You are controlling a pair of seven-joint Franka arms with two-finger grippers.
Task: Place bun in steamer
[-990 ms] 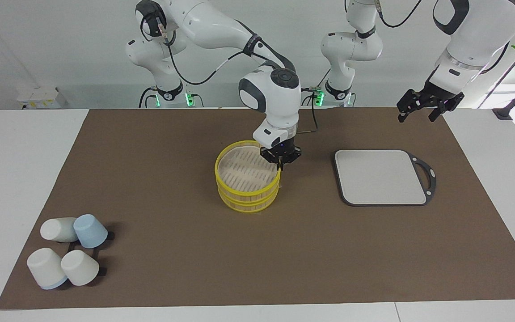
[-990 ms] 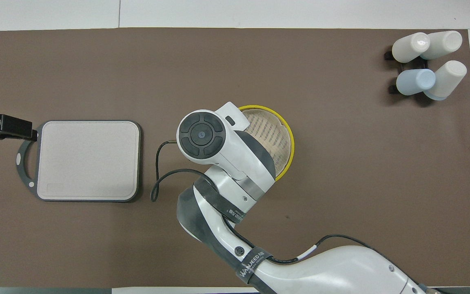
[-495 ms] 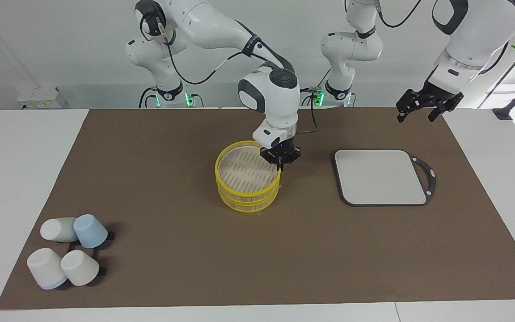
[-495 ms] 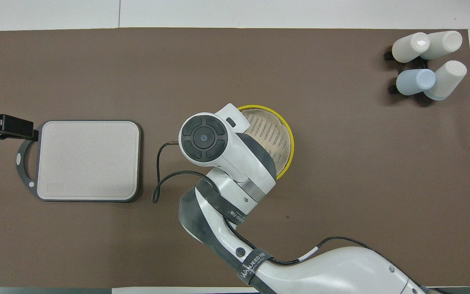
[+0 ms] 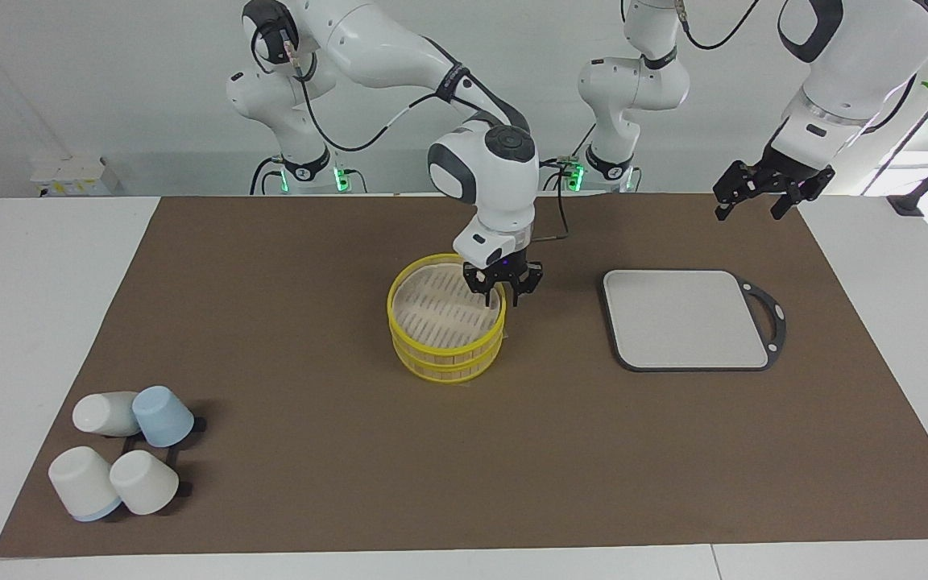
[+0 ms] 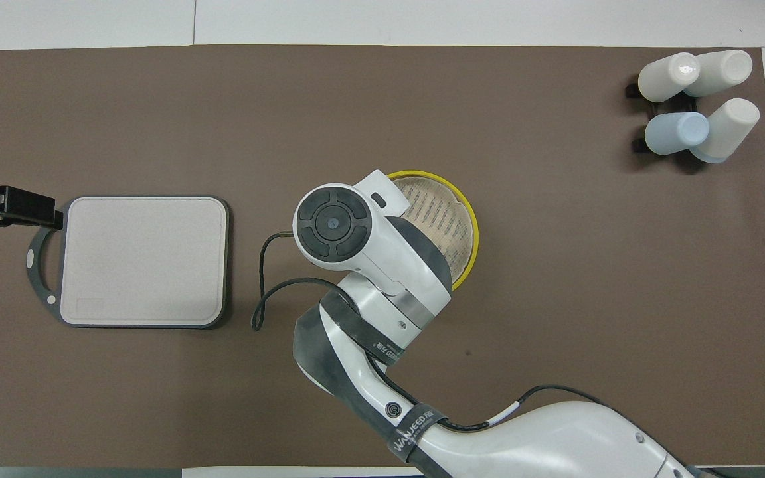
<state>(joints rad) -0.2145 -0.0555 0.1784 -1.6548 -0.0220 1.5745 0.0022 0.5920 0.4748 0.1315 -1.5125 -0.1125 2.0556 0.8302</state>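
Pale cups (image 5: 122, 459) lie in a cluster well apart from the steamer (image 5: 445, 328), toward the right arm's end of the table. Right gripper (image 5: 503, 298) hangs over the steamer's rim, fingers parted and holding nothing; the bun cannot be seen in either view. Grey board (image 5: 685, 318) lies beside the steamer toward the left arm's end, and the waiting left gripper (image 5: 748, 207) is raised by the board's handle end, jaws wide.

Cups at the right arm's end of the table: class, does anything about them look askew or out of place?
Yes. The four cups, three white and one blue, lean at different angles against a black rack; none stands upright.
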